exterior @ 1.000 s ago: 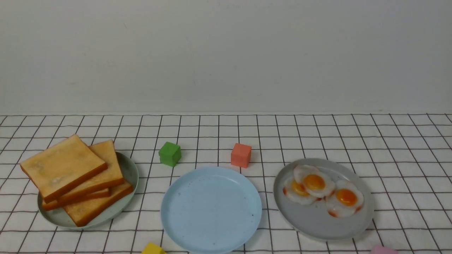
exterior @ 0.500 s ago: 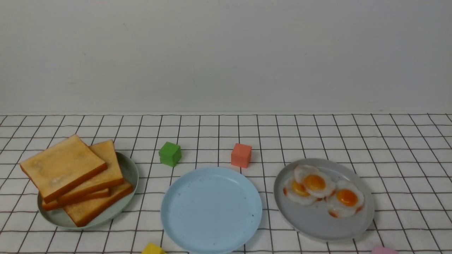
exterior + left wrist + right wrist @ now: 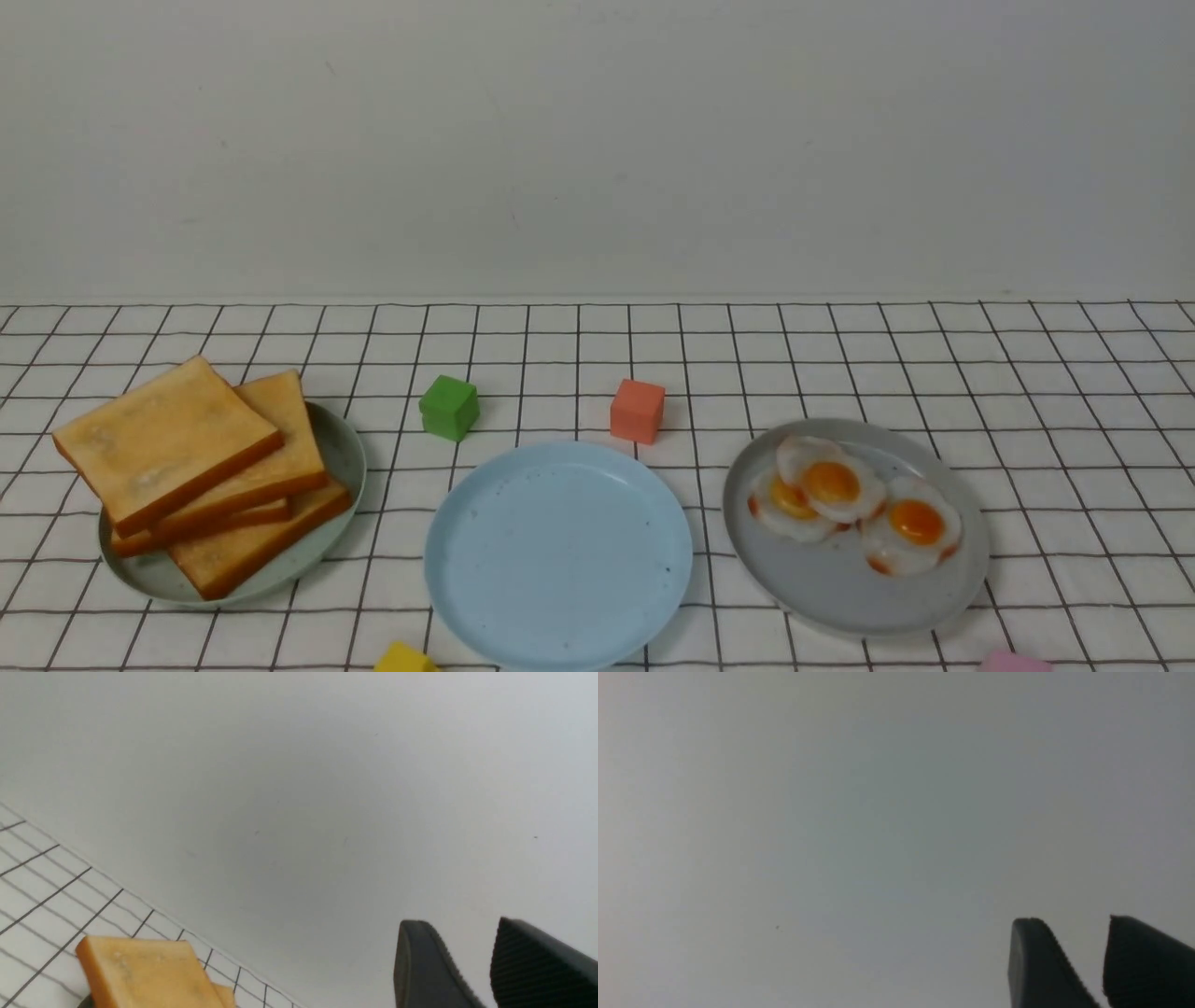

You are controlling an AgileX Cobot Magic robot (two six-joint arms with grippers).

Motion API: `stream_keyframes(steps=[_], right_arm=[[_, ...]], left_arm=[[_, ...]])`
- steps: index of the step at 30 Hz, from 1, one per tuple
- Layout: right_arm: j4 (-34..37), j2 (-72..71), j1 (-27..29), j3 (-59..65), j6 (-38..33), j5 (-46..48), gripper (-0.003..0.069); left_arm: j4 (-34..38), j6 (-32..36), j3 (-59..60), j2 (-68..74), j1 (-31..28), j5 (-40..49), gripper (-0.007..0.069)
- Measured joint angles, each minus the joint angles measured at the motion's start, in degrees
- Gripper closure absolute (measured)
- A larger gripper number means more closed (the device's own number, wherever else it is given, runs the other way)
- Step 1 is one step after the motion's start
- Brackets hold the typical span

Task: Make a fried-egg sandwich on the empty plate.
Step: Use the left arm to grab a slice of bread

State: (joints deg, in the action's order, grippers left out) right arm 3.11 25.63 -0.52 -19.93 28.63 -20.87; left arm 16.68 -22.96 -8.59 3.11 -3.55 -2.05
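The empty plate (image 3: 558,555), light blue, lies at the front middle of the checked cloth with nothing on it. No fried-egg sandwich is in view. Several toast slices (image 3: 187,457) are stacked on a grey-green plate (image 3: 344,450) at the left. Three fried eggs (image 3: 831,485) overlap on a pale grey plate (image 3: 840,593) at the right. Neither arm shows in the front view. My left gripper (image 3: 460,926) is open and holds nothing; it points at the wall, with a toast corner (image 3: 140,970) off to one side. My right gripper (image 3: 1073,921) is also open and holds nothing, facing bare wall.
A green cube (image 3: 449,407) and an orange-red cube (image 3: 638,411) stand just behind the blue plate. A yellow block (image 3: 403,659) and a pink thing (image 3: 1013,663) peek in at the front edge. A plain wall closes the back of the table.
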Motion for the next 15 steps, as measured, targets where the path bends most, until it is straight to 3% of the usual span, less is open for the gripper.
stream_keyframes(steps=[5, 8, 13, 15], right_arm=[[-12.21, 8.41, 0.0, -12.17, 3.46, 8.18, 0.0418], [-21.85, 14.84, 0.0, -20.4, 5.86, 17.72, 0.0418], [-24.93, 23.49, 0.0, -26.18, 9.67, 31.0, 0.0418], [-25.47, 26.1, 0.0, -26.32, 9.67, 32.99, 0.0418]], left_arm=[[-2.95, 0.0, -11.05, 3.5, 0.0, 10.18, 0.0386], [-4.32, -0.3, -20.47, 8.08, 0.0, 22.88, 0.0386], [-4.96, -3.92, -25.77, 14.22, 0.0, 38.59, 0.0386], [-5.19, -4.46, -25.82, 15.03, 0.0, 40.72, 0.0386]])
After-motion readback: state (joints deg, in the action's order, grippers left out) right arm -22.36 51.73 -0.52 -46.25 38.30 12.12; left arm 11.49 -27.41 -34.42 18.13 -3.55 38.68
